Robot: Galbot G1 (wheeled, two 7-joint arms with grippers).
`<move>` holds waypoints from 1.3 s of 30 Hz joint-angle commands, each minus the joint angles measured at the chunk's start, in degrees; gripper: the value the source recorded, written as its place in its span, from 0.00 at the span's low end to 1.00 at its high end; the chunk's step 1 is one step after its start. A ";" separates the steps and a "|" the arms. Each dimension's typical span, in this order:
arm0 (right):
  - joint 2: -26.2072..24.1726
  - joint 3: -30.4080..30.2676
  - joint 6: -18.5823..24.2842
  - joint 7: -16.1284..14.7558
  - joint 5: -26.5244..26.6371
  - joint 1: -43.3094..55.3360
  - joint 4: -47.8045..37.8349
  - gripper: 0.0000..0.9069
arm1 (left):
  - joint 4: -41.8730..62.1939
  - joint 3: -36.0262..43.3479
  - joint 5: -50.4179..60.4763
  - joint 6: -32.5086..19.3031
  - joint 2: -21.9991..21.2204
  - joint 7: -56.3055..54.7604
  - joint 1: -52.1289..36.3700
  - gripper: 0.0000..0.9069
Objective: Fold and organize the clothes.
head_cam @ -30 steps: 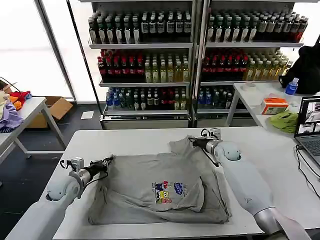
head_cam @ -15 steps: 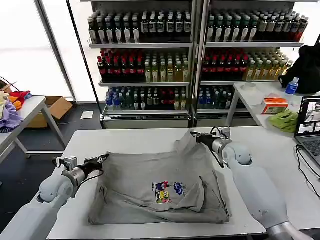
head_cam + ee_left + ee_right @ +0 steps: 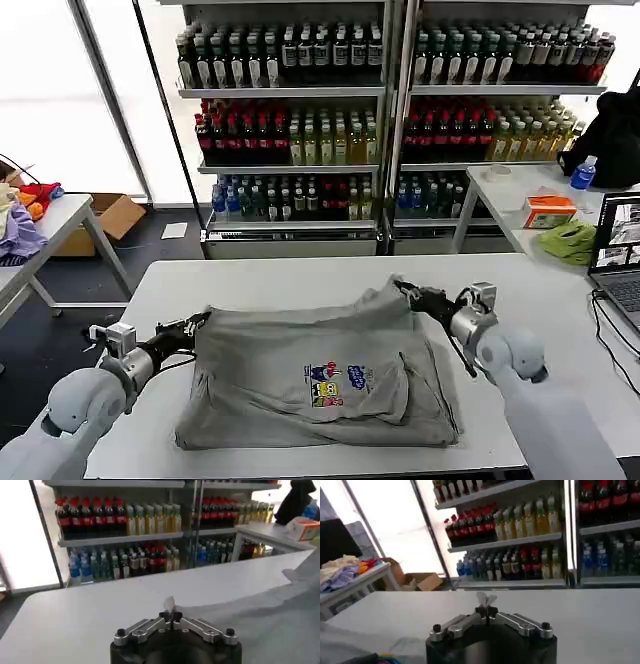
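A light grey short-sleeved shirt (image 3: 310, 365) with a small multicoloured chest print (image 3: 336, 382) lies on the white table (image 3: 280, 275), its far edge lifted off the surface. My left gripper (image 3: 203, 319) is shut on the shirt's far left corner; a pinch of grey cloth (image 3: 170, 603) pokes up between the closed fingertips of this gripper (image 3: 170, 615). My right gripper (image 3: 402, 288) is shut on the far right corner, where a tuft of cloth (image 3: 485, 598) sticks out of that gripper (image 3: 486, 611). The cloth hangs stretched between both grippers.
Drink shelves (image 3: 300, 120) stand behind the table. A side table (image 3: 520, 195) at right carries an orange box (image 3: 548, 211), a green cloth (image 3: 570, 240) and a laptop (image 3: 618, 250). A table with coloured clothes (image 3: 22, 215) is at left, a cardboard box (image 3: 110, 215) on the floor.
Both grippers have pulled back toward the near edge and apart, carrying the shirt's far edge with them and lifting it. The cloth is now drawn tighter between them.
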 commanded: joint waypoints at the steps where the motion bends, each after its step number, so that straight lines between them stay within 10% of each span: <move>1: -1.90 8.71 0.00 -0.14 0.28 -15.88 11.39 0.00 | -9.18 -6.89 0.67 2.15 1.72 0.51 12.84 0.01; 17: 0.27 12.75 1.70 -1.90 -5.46 -31.82 17.08 0.00 | -13.59 -9.55 7.30 2.46 -1.66 0.76 25.59 0.01; 18: 0.28 12.73 1.73 -1.96 -5.64 -32.07 17.07 0.07 | -13.55 -9.56 8.30 2.53 -1.75 0.78 25.84 0.23; 19: 0.43 12.62 1.79 -2.05 -7.26 -32.22 17.02 0.07 | -13.35 -9.45 9.05 2.52 -1.87 1.09 26.01 0.81; 20: 0.54 12.54 1.85 -2.01 -8.49 -32.26 16.98 1.00 | -13.33 -9.34 10.56 2.67 -2.07 1.43 26.11 1.00; 32: 0.44 17.33 8.59 0.17 -8.20 -32.60 18.13 1.00 | -16.22 -18.23 13.32 2.43 -4.76 -0.32 28.36 1.00; 39: 1.91 21.30 32.17 -1.56 -17.30 -36.23 17.23 1.00 | -20.39 -21.19 12.04 -2.99 -9.56 -7.27 32.13 1.00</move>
